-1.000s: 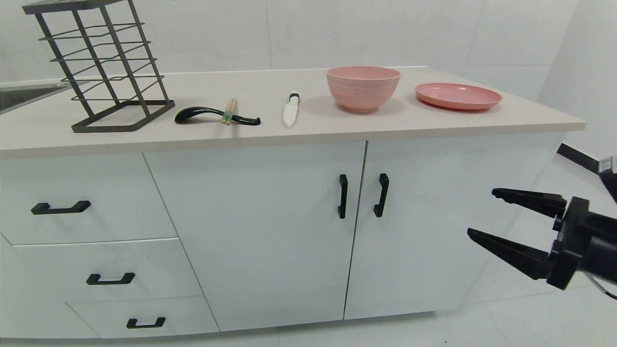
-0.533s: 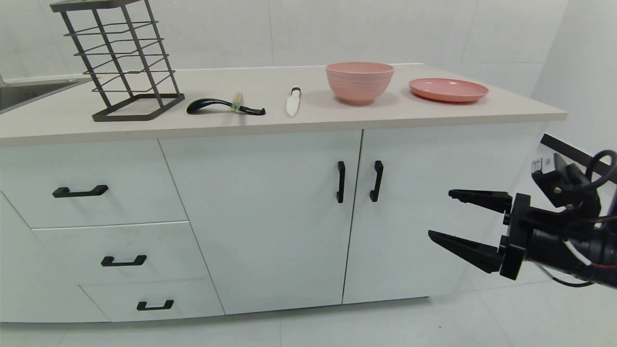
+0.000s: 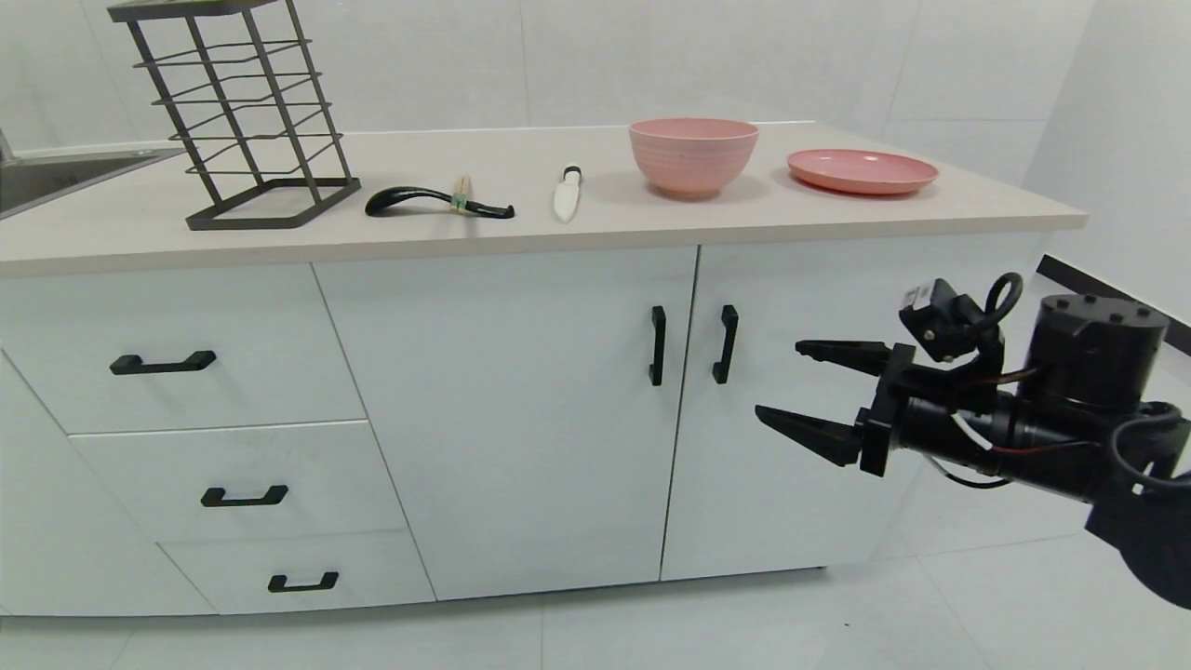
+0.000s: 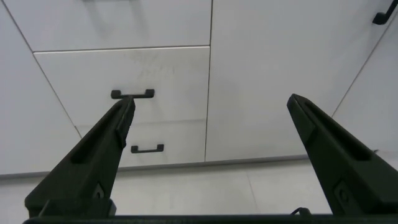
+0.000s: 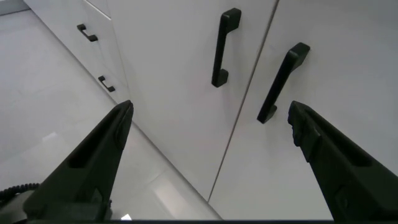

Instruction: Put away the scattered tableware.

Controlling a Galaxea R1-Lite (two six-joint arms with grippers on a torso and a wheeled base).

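On counter, bowl, well above right hand

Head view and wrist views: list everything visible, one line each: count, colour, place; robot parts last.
rack: one, black, left end of the countertop.
ladle: one, black, beside the rack.
chopsticks: one pair, wooden, crossing the ladle's handle.
knife: one, white, right of the ladle.
bowl: one, pink, right of the knife.
plate: one, pink, countertop's right end.
doors: two, white, under the countertop.
drawers: three, white, left of the doors.
right gripper: one, black, before the right door, jaws open.
left gripper: one, black, facing the drawers, jaws open.
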